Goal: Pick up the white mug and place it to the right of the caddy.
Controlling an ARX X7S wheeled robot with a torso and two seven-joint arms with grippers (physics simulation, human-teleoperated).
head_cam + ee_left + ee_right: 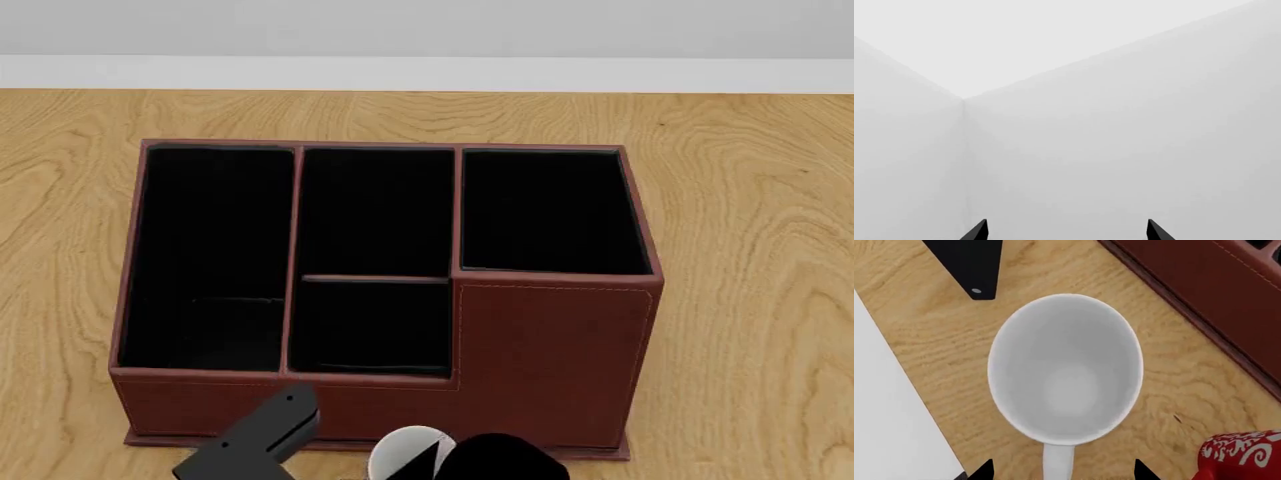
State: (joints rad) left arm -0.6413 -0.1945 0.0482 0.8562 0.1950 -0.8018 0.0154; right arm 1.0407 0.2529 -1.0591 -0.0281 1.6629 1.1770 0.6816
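Observation:
The white mug [1066,370] stands upright on the wooden table, seen from straight above in the right wrist view, its inside bare. Its handle [1057,462] points between the fingertips of my right gripper [1062,471], which is open and above the mug, holding nothing. The reddish-brown caddy [1214,290] lies just beyond the mug. In the head view the caddy [547,350] fills the middle of the table, and only a sliver of the mug [404,452] shows at its near side, beside a black part of my right arm [501,458]. My left gripper [1065,232] is open, facing bare white walls.
A small red mug with white swirls [1241,455] stands close beside the white mug. A dark arm link [254,440] sits near the caddy's front left; a black piece [967,265] lies past the mug. A white surface [887,415] borders the table.

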